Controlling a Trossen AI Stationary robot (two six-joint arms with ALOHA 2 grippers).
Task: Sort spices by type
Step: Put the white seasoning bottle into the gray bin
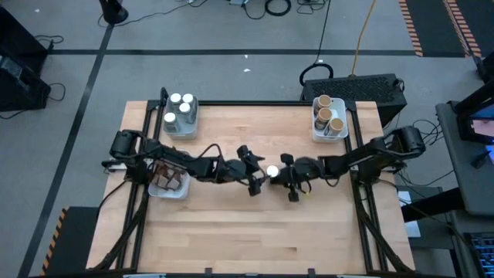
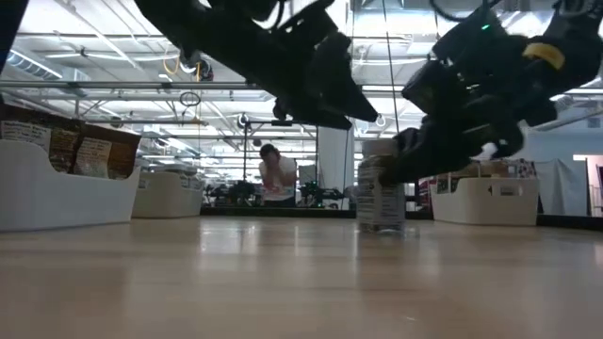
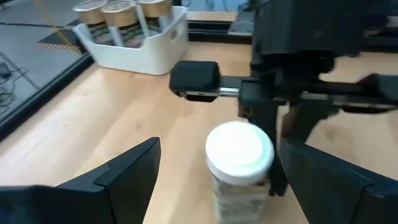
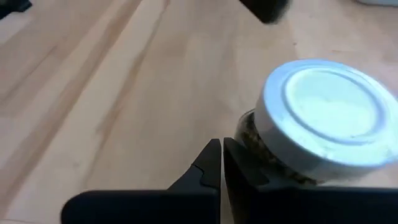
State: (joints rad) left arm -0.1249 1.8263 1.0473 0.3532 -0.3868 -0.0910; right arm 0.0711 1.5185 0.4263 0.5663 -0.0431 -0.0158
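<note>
One white-lidded jar [image 1: 272, 172] stands upright mid-table, just beyond and below the spread fingers of your left gripper [image 1: 255, 171]. Right gripper [image 1: 289, 179] sits clenched, empty, beside it. Close squarely on the body, below the lid.

We see the near half of the surface [image 1: 255, 239] bare and passable. At the middle, a white-lidded jar [image 1: 272, 172] stands hemmed between the left gripper [image 1: 255, 171] and right gripper [image 1: 286, 179]. Three trays [image 1: 330, 131] block the far corners and left edge.
</note>
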